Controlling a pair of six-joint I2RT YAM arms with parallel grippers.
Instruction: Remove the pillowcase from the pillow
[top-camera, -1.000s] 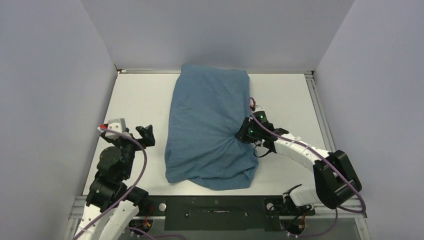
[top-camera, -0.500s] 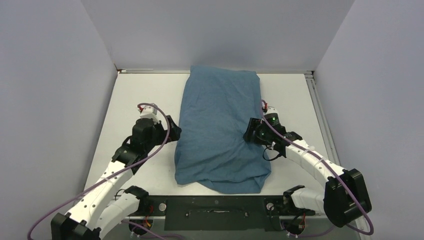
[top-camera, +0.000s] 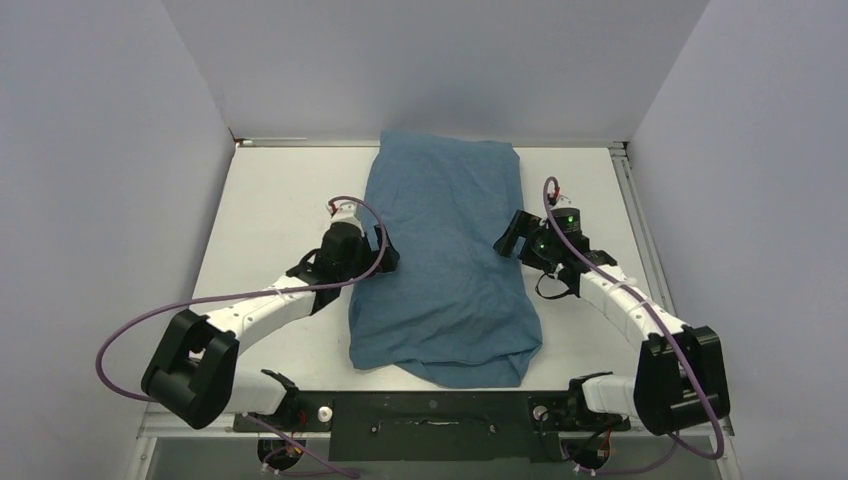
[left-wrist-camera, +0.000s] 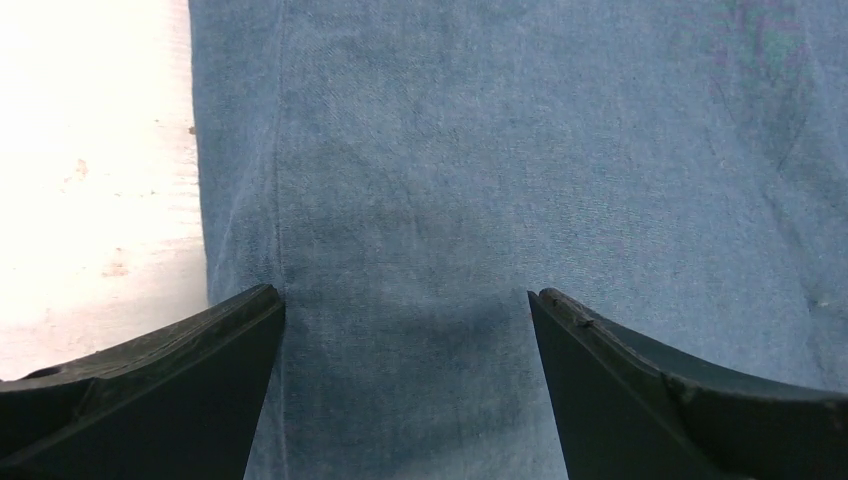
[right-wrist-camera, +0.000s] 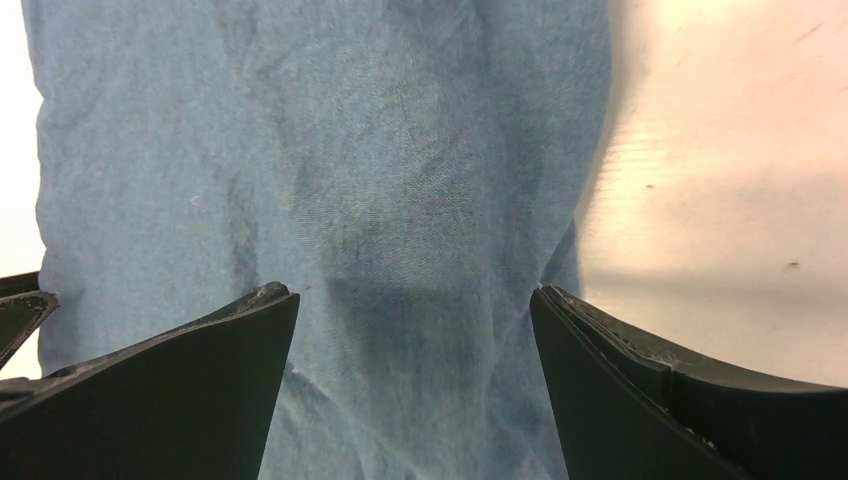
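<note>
The slate-blue pillowcase (top-camera: 445, 255) lies lengthwise down the middle of the white table, bulging as if stuffed; the pillow itself is hidden inside it. My left gripper (top-camera: 385, 250) hovers at the cloth's left edge, open, and in the left wrist view its gripper (left-wrist-camera: 405, 300) spans bare blue pillowcase (left-wrist-camera: 480, 170). My right gripper (top-camera: 512, 235) is at the cloth's right edge, open with nothing between its fingers. The right wrist view has its gripper (right-wrist-camera: 412, 295) over the wrinkled pillowcase (right-wrist-camera: 350, 160) edge.
The white table (top-camera: 270, 200) shows bare strips left and right of the cloth. Pale walls close in the back and both sides. A metal rail (top-camera: 638, 230) runs along the right edge. Purple cables loop off both arms.
The right gripper has let go of the bunched cloth and opened, drawing back up and to the right. The pillowcase has flattened and shifted right. The left arm swung in to the cloth's left edge.
</note>
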